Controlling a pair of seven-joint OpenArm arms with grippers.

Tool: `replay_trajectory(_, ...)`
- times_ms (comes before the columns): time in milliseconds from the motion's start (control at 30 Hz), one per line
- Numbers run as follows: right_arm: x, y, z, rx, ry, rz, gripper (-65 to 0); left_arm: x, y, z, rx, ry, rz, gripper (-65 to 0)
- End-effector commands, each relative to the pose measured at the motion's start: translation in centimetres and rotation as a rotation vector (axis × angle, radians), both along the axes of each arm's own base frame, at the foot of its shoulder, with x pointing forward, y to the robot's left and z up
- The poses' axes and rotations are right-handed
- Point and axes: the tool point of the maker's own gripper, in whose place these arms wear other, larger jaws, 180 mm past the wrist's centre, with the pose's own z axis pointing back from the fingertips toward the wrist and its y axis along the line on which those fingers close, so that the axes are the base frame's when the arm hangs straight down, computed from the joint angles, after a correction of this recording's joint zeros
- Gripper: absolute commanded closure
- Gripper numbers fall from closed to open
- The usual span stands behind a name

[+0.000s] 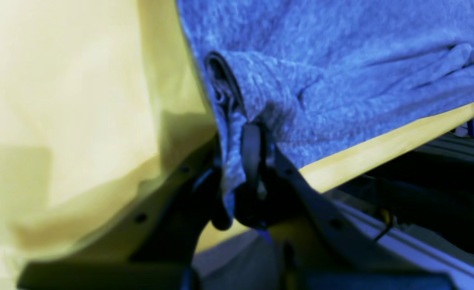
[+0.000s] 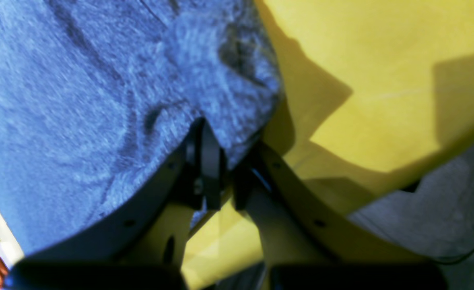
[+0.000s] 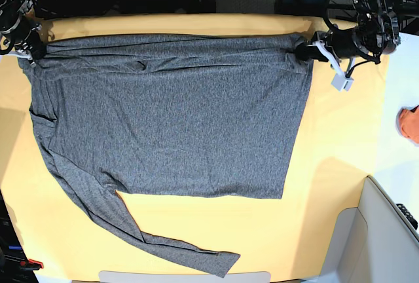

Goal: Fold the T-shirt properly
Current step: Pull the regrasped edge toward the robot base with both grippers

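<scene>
From my remote station I see the shirt (image 3: 177, 113) with its far edge held up off the yellow cloth (image 3: 340, 158) that covers the table, its body spread wide across the upper and middle part of the base view, one long sleeve trailing down toward the near edge at lower centre. The far edge of the shirt runs almost straight between the two arms. At the base view's right, the left gripper (image 3: 305, 52) grips the shirt's far corner; my left wrist camera shows its dark fingers (image 1: 252, 155) pressed together on a bunched fold of grey knit, the fabric gathered and hanging down between them, with yellow cloth to the side and below. At the base view's left, the right gripper (image 3: 33, 51) holds the opposite far corner; in the right wrist view its fingers (image 2: 209, 161) are likewise pinched together on the shirt's edge, the grey fabric spreading away to one side and bare yellow cloth to the other. An orange object (image 3: 410, 123) lies on the white surface beyond the cloth, at the right edge of the base view, well apart from the shirt.
</scene>
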Motion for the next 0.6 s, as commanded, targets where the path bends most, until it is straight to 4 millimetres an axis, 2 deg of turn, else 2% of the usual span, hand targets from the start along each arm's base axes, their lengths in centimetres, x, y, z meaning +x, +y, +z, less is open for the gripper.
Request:
replay_trajectory(0, -0.7, -1.6, 0.5, -0.061, 0.027, -0.015, 0.0, 0.2, 0.9, 0.5, 0.025, -0.015, -0.001, -0.6)
replay_trajectory(167, -0.9, -1.7, 0.4, -0.062, 0.033, -0.016, 0.0, -1.1, 0.9, -0.1, 0.025, 0.016, 0.001, -0.6)
replay_trajectory(567, -1.8, -1.7, -0.2, -0.059, 0.062, -0.018, 0.0, -2.1, 0.9, -0.5, 0.025, 0.039, 0.004, -0.6)
